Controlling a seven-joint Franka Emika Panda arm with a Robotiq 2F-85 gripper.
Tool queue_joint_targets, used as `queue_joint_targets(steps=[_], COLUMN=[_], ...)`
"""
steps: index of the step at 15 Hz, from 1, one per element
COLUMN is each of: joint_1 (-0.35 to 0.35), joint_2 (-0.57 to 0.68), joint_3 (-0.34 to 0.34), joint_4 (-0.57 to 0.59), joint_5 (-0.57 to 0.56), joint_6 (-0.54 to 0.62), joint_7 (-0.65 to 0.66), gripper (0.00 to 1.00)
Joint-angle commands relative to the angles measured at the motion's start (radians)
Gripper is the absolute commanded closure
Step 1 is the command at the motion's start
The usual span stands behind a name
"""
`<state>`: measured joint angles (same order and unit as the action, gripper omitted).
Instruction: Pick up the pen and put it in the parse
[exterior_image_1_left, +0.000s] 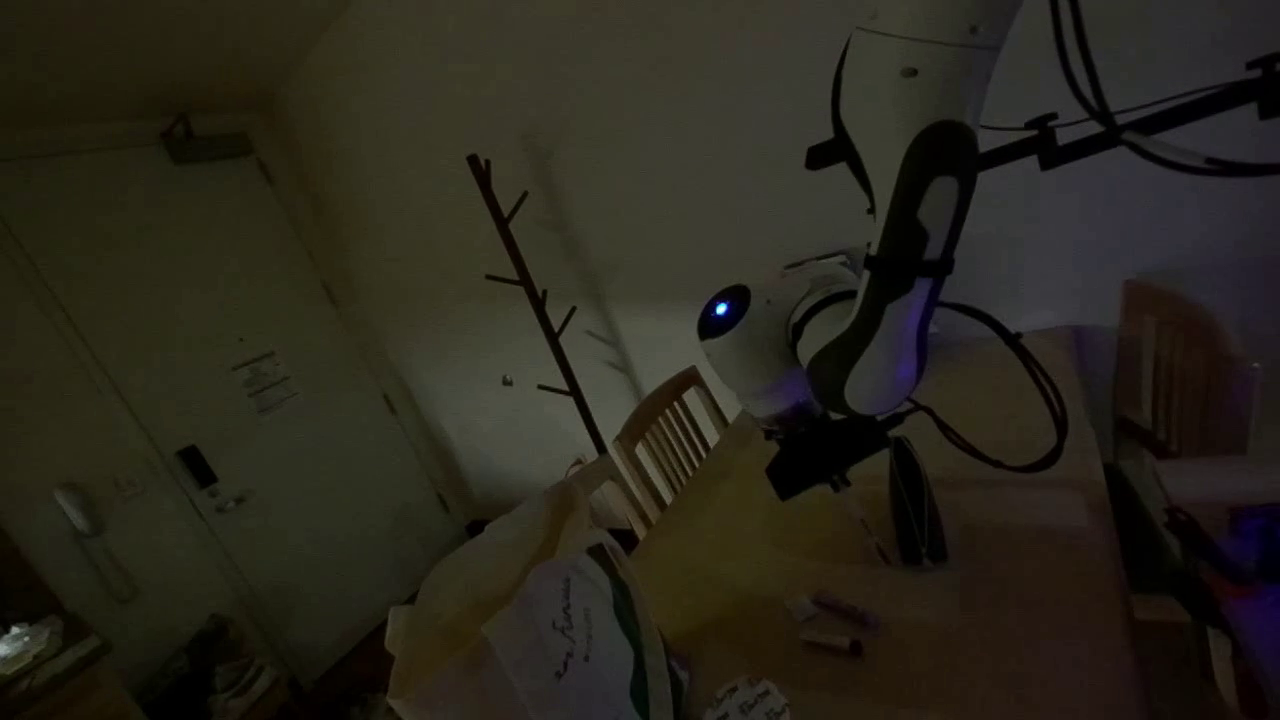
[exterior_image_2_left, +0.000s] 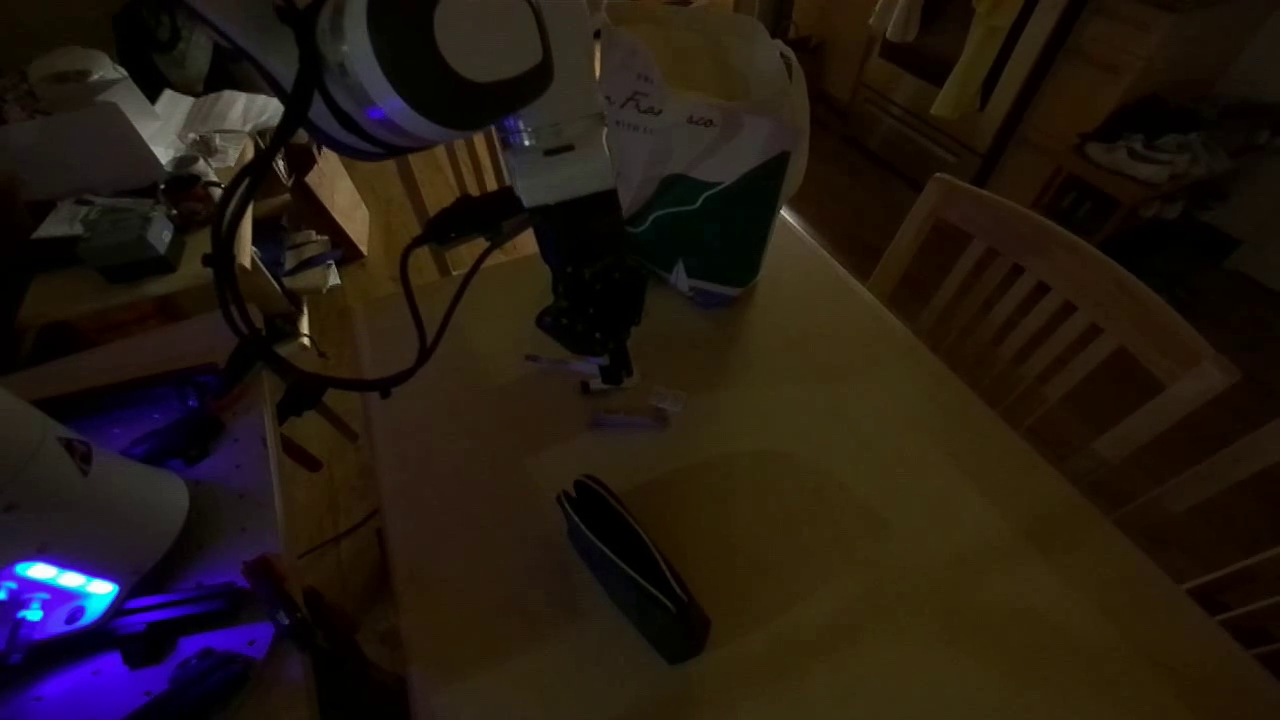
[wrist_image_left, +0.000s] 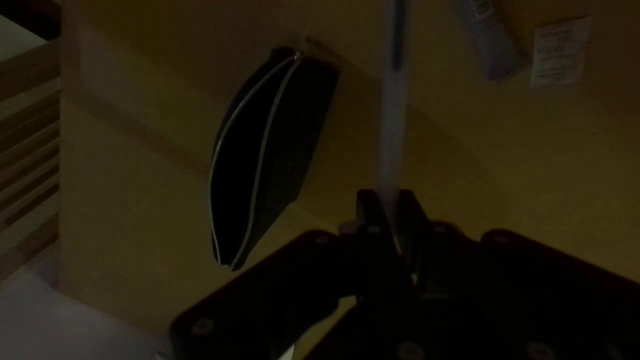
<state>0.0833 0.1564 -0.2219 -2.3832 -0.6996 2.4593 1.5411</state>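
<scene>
Although the scene is dim, the wrist view shows the pincer (wrist_image_left: 388, 199) clamped on the pen (wrist_image_left: 393, 125), whose free end juts out ahead, so I would call the picking-up done. The black pouch (wrist_image_left: 296, 135) lies on the table (exterior_image_2_left: 850, 520) with its mouth gaping, and in an exterior view the pincer (exterior_image_2_left: 616, 374) is well apart from it. None of the pen is inside yet. What is left, as I judge it, is the second half: carry the pen across, line its free end up with the opening, lower it in and let go
</scene>
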Motion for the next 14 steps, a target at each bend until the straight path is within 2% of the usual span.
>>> queue_joint_targets(steps=[1, 3, 4, 7, 8, 10, 11, 14], joint_1=[-0.047, -0.076, -0.099, -0.160, -0.162, -0.185, -0.164, -0.180], joint_2=[-0.009, -0.069, -0.118, -0.219, -0.259, -0.314, -0.220, -0.294], joint_3=[0.044, 0.038, 0.027, -0.007, -0.040, -0.073, -0.059, -0.084], joint_4=[-0.008, -0.071, -0.137, -0.292, -0.352, -0.424, -0.328, -0.404], joint_5=[0.019, 0.043, 0.043, 0.047, 0.047, 0.068, 0.038, 0.042], joint_6=[0.034, 0.120, 0.217, 0.389, 0.422, 0.415, 0.395, 0.397], joint_7=[-0.051, -0.046, -0.049, -0.017, 0.006, 0.036, 0.006, 0.012], gripper=[0.97, 0.97, 0.97, 0.97, 0.97, 0.97, 0.89, 0.89])
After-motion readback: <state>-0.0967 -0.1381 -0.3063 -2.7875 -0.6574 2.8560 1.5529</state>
